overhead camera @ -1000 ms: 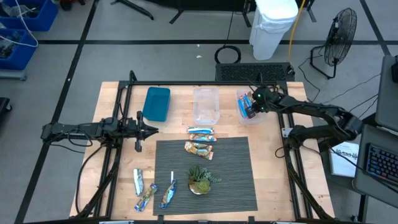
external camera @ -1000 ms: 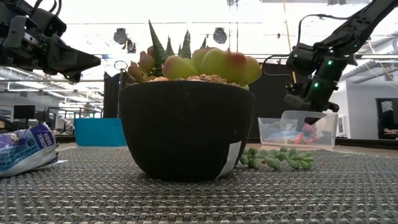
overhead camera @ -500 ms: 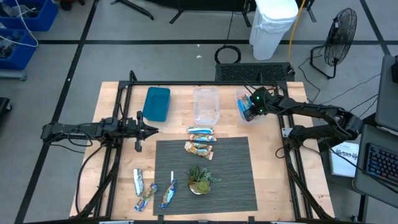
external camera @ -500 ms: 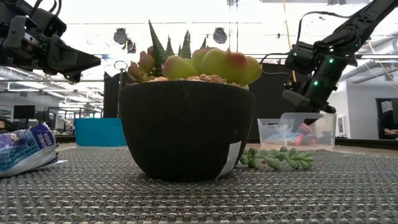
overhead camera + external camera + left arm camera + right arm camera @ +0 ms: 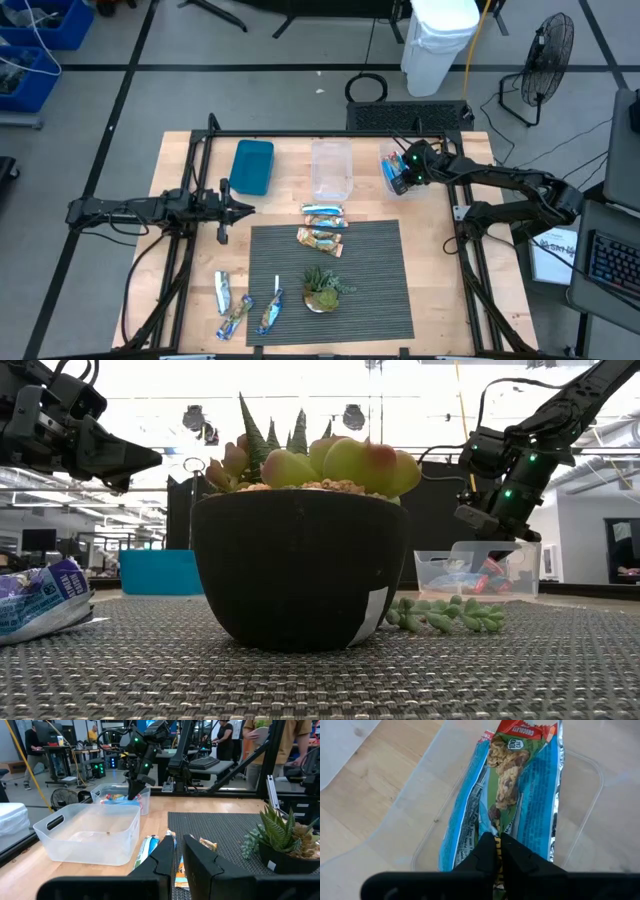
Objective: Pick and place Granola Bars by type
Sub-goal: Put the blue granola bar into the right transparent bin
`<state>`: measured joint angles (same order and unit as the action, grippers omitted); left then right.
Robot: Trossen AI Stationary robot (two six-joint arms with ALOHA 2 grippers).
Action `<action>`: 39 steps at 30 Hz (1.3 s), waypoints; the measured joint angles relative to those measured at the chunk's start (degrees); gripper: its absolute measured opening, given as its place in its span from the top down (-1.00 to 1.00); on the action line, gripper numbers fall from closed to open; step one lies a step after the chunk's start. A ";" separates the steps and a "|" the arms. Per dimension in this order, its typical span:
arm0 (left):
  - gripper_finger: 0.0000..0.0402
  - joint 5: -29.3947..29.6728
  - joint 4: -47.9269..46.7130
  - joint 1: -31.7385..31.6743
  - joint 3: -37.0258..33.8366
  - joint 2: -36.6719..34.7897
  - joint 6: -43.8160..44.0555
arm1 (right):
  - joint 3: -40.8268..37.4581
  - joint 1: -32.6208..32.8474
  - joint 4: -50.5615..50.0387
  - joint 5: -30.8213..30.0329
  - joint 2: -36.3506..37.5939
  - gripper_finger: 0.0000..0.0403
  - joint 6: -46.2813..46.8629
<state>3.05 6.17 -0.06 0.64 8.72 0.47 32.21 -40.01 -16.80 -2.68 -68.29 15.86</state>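
My right gripper (image 5: 401,176) (image 5: 496,840) is shut and hovers at rim height (image 5: 487,525) over the small clear bin (image 5: 408,190), pointing down at the blue-and-red granola bars (image 5: 520,785) lying in it. My left gripper (image 5: 245,208) (image 5: 178,851) is slightly open and waits above the table's left side. A silvery-blue bar (image 5: 323,210) and tan-gold bars (image 5: 320,240) lie at the mat's far edge. Three more bars (image 5: 235,317) lie flat near the near-left corner.
An empty clear bin (image 5: 331,170) and a teal bin (image 5: 251,166) stand on the far side. A potted succulent (image 5: 322,290) sits on the grey ribbed mat (image 5: 380,290), with a thin white stick (image 5: 277,285) beside it. Bare wood shows to the mat's right.
My right gripper has shifted slightly at the small clear bin's rim and tipped a little; the bars in the bin lie as before.
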 joint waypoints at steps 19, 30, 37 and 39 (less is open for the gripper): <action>0.77 0.00 0.00 0.00 0.00 0.00 -0.01 | 0.00 3.57 11.61 -0.04 5.08 0.98 -9.30; 0.77 0.00 0.00 -0.01 0.00 0.00 0.00 | -3.35 16.99 25.99 36.20 18.59 0.99 -16.42; 0.77 0.00 -0.04 -0.01 0.00 0.01 0.00 | -16.58 27.87 54.76 51.59 22.10 1.00 -6.42; 0.77 0.00 0.02 -0.01 -0.02 0.01 0.00 | -21.15 30.23 68.53 56.31 22.11 1.00 -1.29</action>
<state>3.05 6.19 -0.07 0.62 8.73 0.47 11.06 -9.78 51.73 53.64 -46.18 14.56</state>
